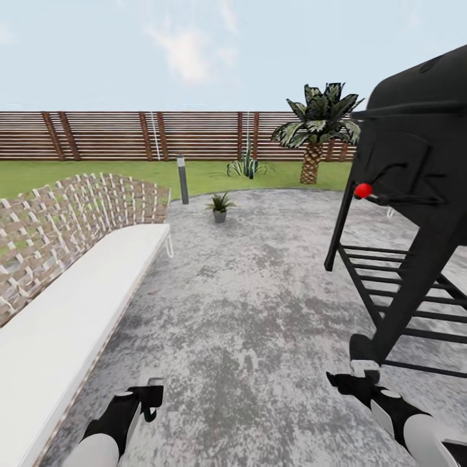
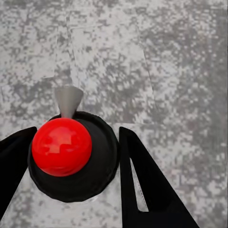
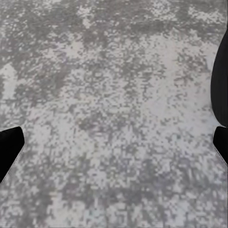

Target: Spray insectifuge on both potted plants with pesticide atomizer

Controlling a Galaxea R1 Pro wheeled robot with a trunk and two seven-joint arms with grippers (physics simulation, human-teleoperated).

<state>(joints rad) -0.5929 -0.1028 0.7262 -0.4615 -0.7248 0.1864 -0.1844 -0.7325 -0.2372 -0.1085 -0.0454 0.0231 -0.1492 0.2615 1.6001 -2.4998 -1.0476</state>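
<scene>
One potted plant (image 1: pixel 220 209) lies ahead; your left gripper (image 2: pixel 76 132) clamps the atomizer (image 2: pixel 61 147), right gripper (image 3: pixel 116 135) gapes empty, so drive closer.

Mottled grey paved patio (image 3: pixel 114 104), speckled light and dark, across the whole ground. Right gripper (image 3: pixel 114 147): two black fingertips (image 3: pixel 9 145) at opposite edges, set wide apart, nothing between them. Dark curved shape (image 3: pixel 221 80) at one edge, unidentifiable.
</scene>
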